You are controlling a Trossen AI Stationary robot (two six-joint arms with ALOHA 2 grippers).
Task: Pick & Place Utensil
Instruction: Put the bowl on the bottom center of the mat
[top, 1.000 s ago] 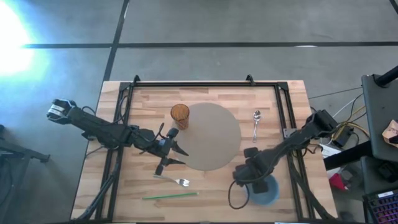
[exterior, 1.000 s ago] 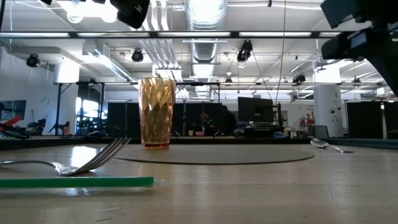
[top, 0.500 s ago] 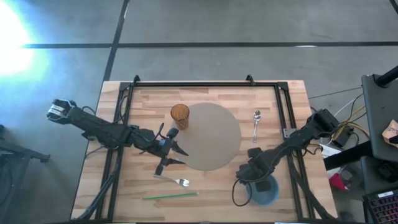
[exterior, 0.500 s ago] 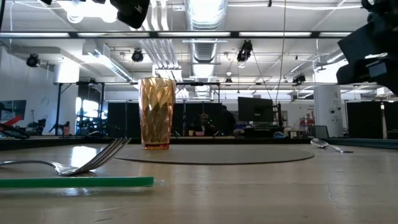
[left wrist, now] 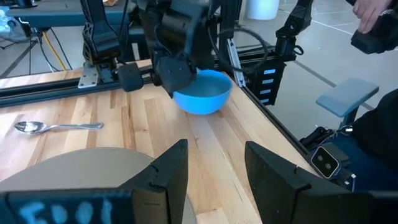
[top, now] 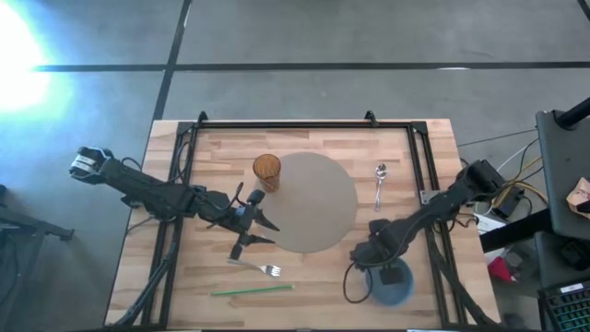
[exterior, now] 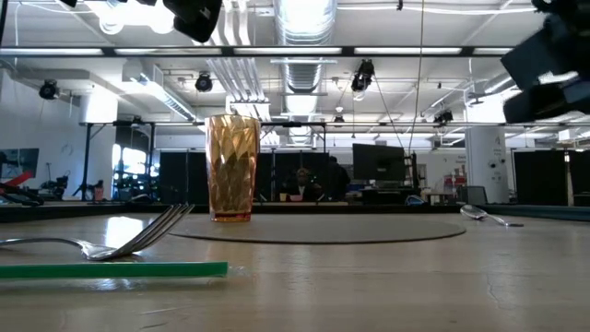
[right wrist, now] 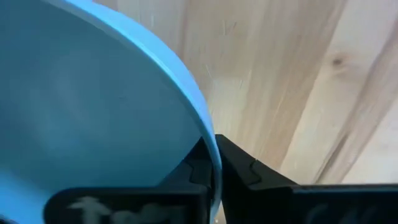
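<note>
The utensils, a fork [top: 263, 268] and a spoon [top: 379, 183], both lie flat on the tabletop [top: 212, 157] with nothing touching them. The fork is near the front edge, just behind a green straw [top: 252, 290]. The spoon is on the far right, beside the round mat [top: 313, 203].

I judge both to be metal: stiff, light, thin and slick. I would come straight down and pinch across the handle near its middle, where a slip matters least.

What I am actually gripping is not a utensil. My right end effector [right wrist: 211, 163] is pressed together on the rim of the blue bowl [right wrist: 93, 93], one finger inside the wall and one outside. The bowl looks light, and a rim pinch may let it tilt.

My left end effector [left wrist: 214, 155] hovers at the mat's left edge near the amber glass [top: 266, 171], fingers spread, holding nothing.

Only the right wrist view shows the pinch on the rim. From above, the arm covers it. The left wrist view shows the bowl sitting on the wood under the right arm, and a person at the table's side. The low view misses the bowl but shows the fork's tines curving up off the surface.
</note>
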